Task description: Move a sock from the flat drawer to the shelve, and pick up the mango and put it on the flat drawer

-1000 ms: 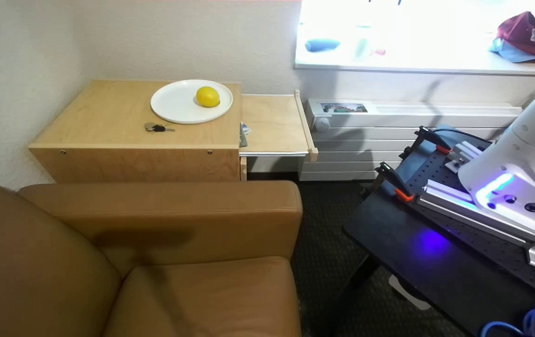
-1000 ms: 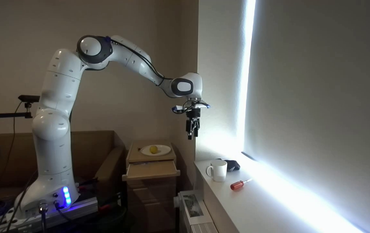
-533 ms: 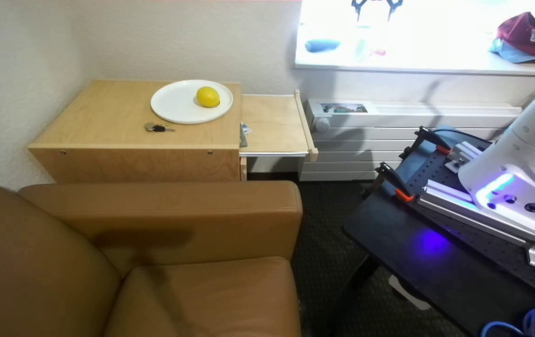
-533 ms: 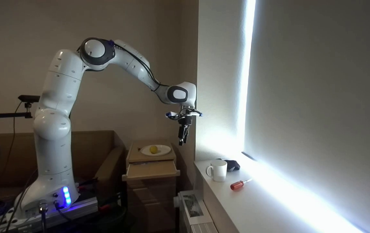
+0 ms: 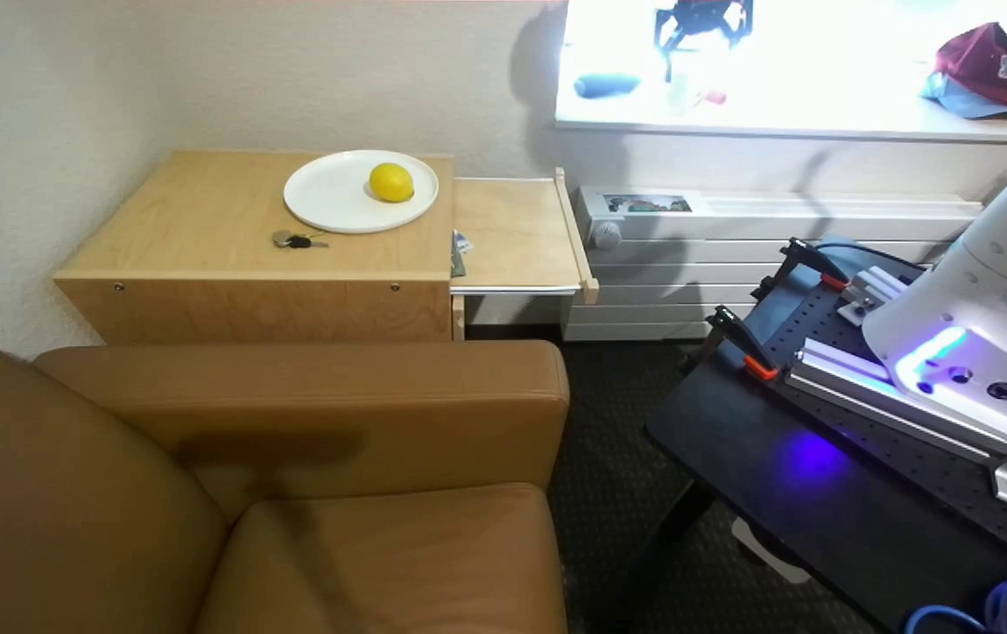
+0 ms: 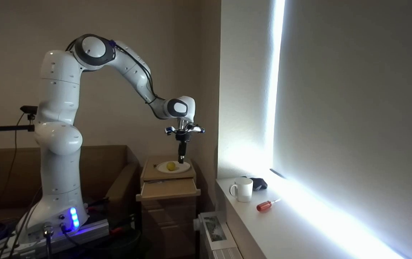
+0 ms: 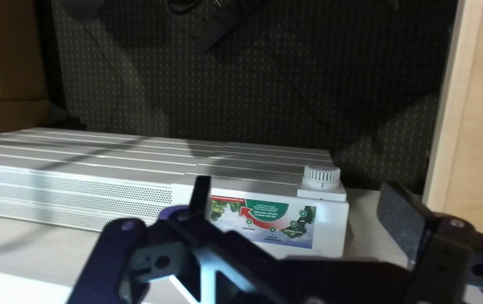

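Observation:
The mango, a yellow fruit (image 5: 391, 182), lies on the white plate (image 5: 327, 195) on top of the wooden cabinet; it also shows in an exterior view (image 6: 170, 166). The flat drawer (image 5: 517, 224) is pulled out below the cabinet top. No sock shows on its visible part. A blue, soft-looking thing (image 5: 606, 84), perhaps the sock, lies on the white sill; it looks like a dark cloth (image 6: 259, 183) in an exterior view. My gripper (image 6: 181, 160) hangs fingers down in the air. In the wrist view (image 7: 294, 186) its fingers are wide apart with nothing between them.
The radiator (image 7: 258, 169) with its knob (image 7: 321, 176) is below my gripper. A white mug (image 6: 243, 189) and a red screwdriver (image 6: 264, 206) stand and lie on the sill. Keys (image 5: 297, 239) lie near the plate. A brown sofa (image 5: 336, 387) borders the cabinet.
My gripper has moved left and slightly down in an exterior view, and comes into sight at the top of an exterior view. The fruit, plate and drawer have not moved.

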